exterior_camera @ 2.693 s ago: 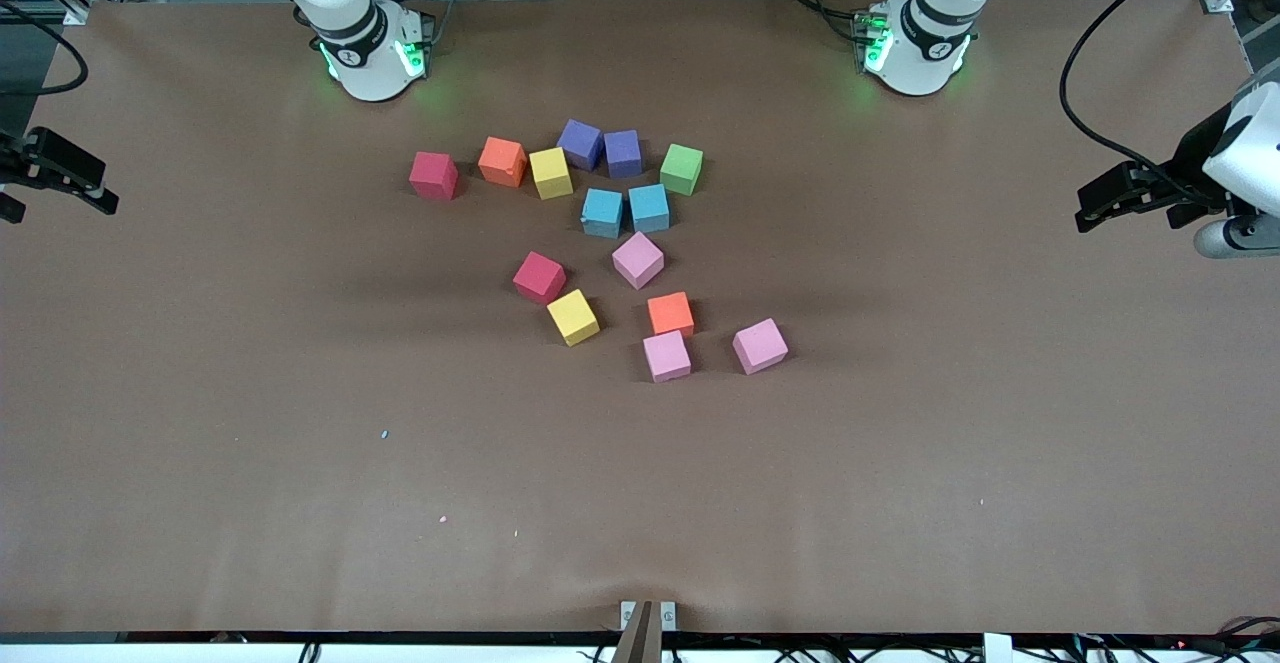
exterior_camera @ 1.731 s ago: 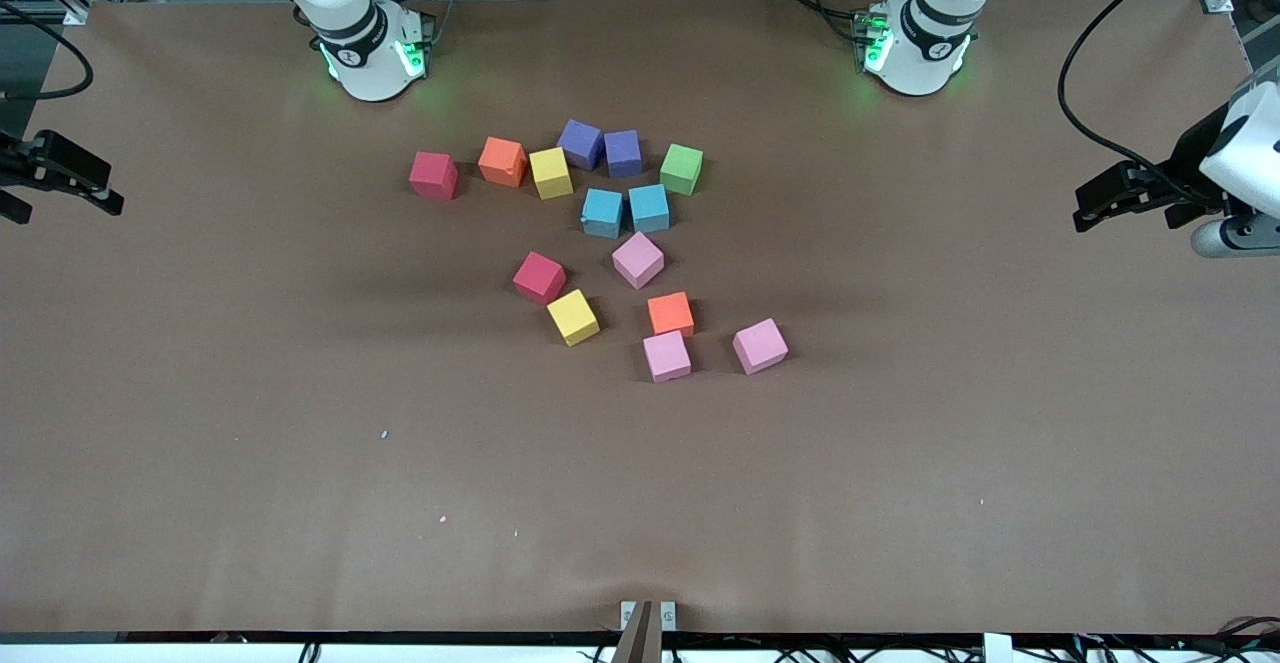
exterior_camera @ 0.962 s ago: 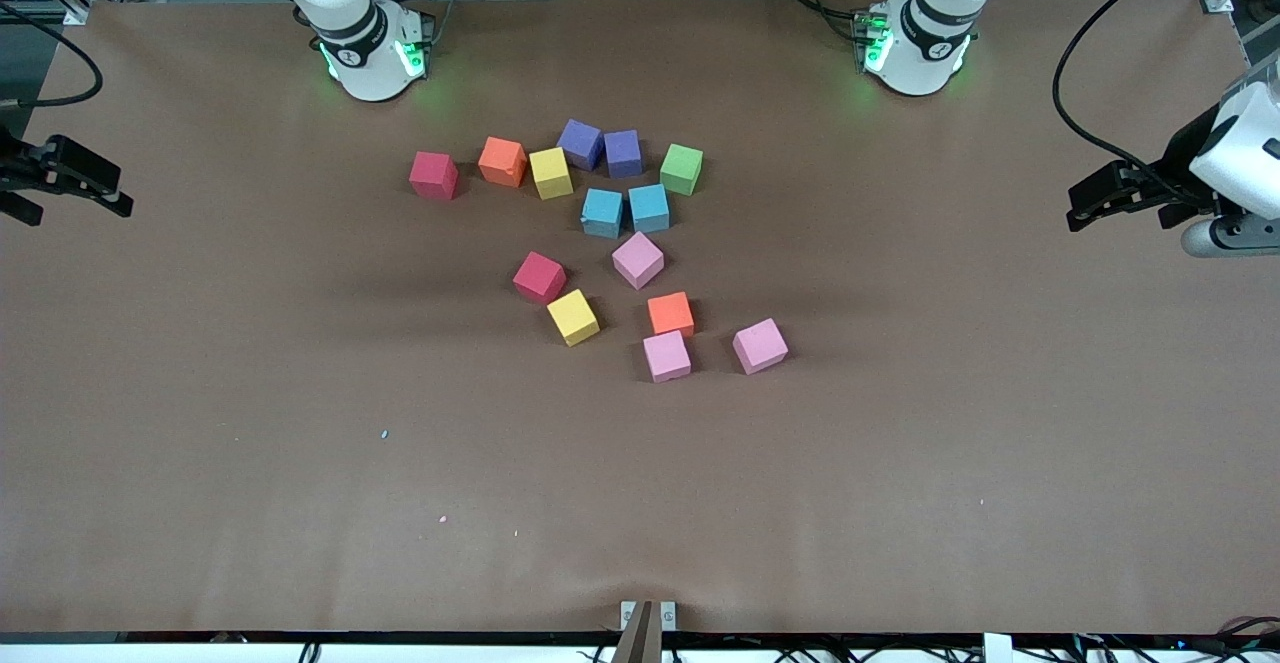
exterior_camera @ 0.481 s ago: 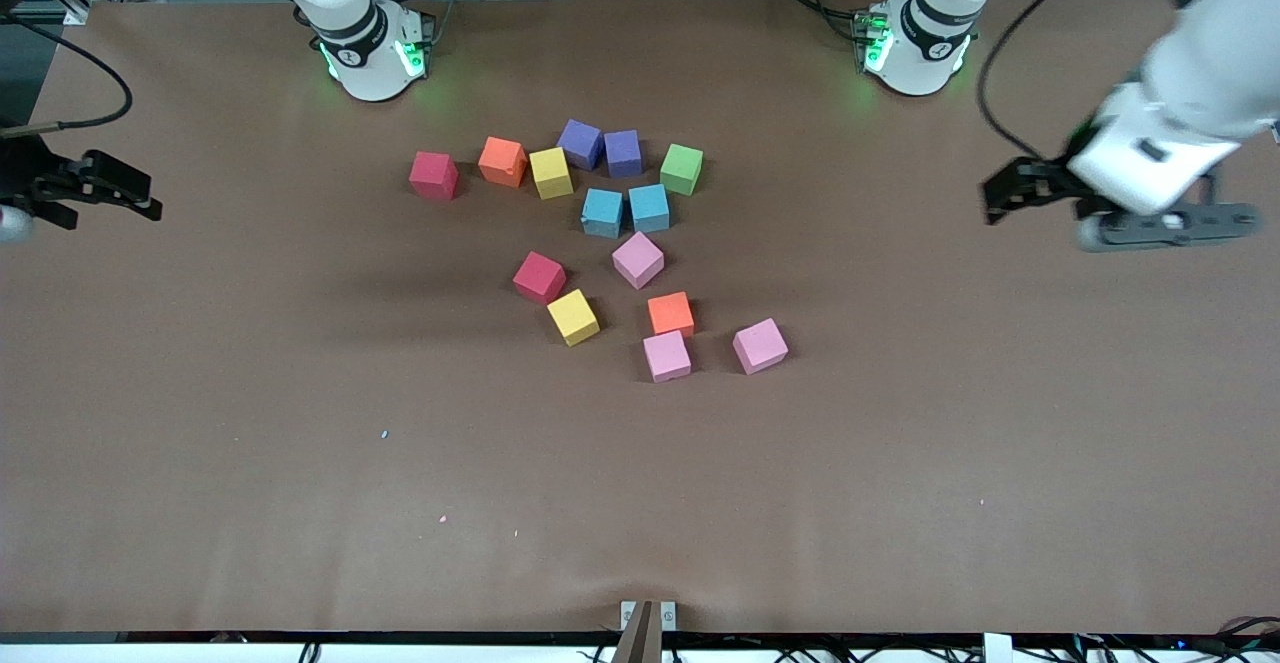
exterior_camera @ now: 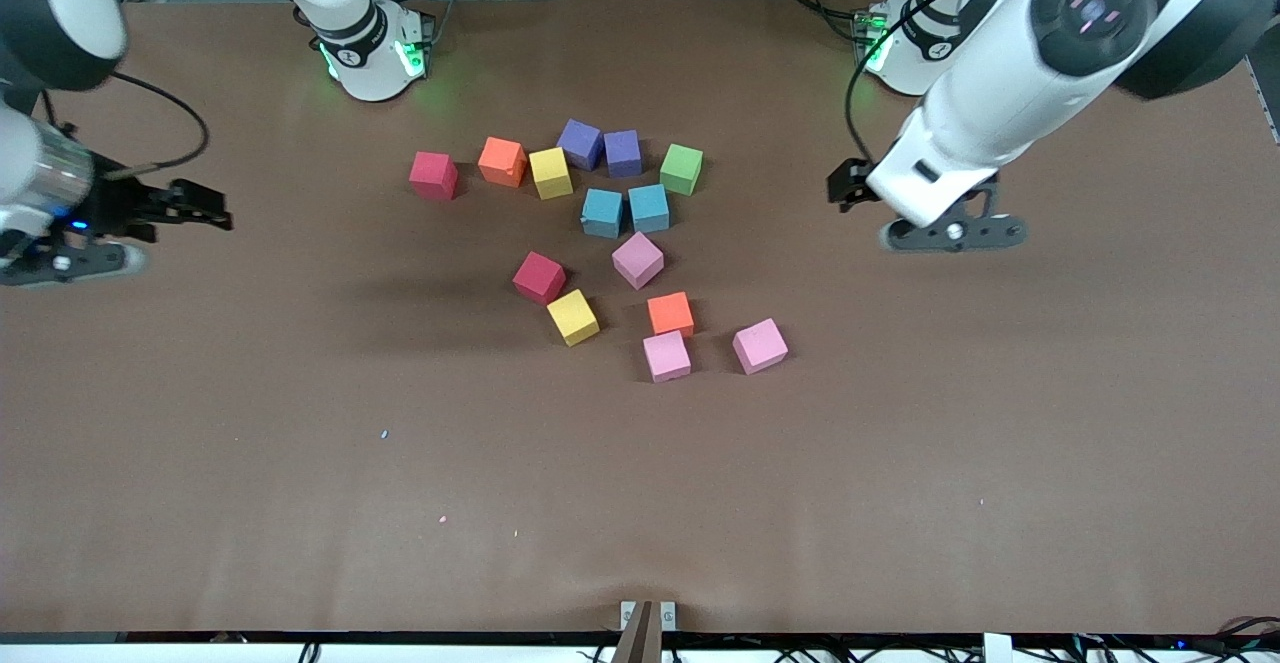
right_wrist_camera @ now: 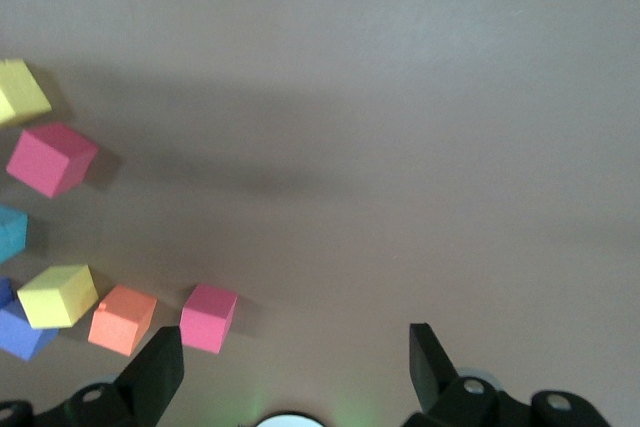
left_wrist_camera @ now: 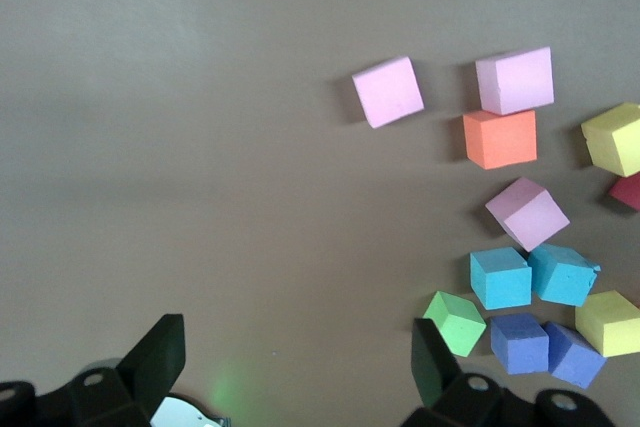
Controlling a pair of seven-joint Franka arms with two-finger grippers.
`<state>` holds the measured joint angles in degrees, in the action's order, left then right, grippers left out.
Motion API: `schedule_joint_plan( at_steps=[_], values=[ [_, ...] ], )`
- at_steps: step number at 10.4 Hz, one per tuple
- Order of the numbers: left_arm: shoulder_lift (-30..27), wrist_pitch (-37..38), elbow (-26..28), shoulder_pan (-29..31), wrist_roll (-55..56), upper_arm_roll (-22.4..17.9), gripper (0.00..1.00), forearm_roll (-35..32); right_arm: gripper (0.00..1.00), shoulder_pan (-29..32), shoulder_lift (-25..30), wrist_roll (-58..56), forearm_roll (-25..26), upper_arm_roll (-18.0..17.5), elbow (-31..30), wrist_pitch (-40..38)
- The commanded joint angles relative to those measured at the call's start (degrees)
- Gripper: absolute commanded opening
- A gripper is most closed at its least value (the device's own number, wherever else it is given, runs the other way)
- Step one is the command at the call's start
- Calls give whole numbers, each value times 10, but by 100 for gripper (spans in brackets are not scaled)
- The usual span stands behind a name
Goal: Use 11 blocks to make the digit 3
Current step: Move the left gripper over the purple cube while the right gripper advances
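While the blocks (exterior_camera: 604,213) lie scattered mid-table, the left gripper (exterior_camera: 845,186) hangs over bare table toward the left arm's end, fingers spread and empty; the right gripper (exterior_camera: 205,213), likewise spread, hangs toward the right arm's end.

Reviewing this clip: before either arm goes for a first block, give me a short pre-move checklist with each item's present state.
1. left gripper open and empty, over bare table toward the left arm's end: ok.
2. right gripper open and empty, over bare table toward the right arm's end: ok.
3. Enough blocks for eleven: fourteen lie on the table: ok.
4. Digit 3 formed: not ok, the blocks lie scattered.
5. green block, nearest the left gripper, stands apart from its neighbours: ok.
6. Both purple blocks touch: not ok for a clean grasp.
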<state>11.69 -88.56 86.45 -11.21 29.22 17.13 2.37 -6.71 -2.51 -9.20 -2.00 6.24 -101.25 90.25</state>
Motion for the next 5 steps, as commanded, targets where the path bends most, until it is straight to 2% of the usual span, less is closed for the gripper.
schedule_joint_plan(
  at_steps=[1,3,5],
  values=[
    [34,-29,6,-60,94,-1,100,10,100,-34,16,8,-5,2,-59,0],
    [38,-90,57,-103,134,0,100,10,100,-52,34,12,-8,2,-106,11],
    [61,-143,79,-160,185,1,100,11,100,-59,55,35,-11,1,-156,29]
  ],
)
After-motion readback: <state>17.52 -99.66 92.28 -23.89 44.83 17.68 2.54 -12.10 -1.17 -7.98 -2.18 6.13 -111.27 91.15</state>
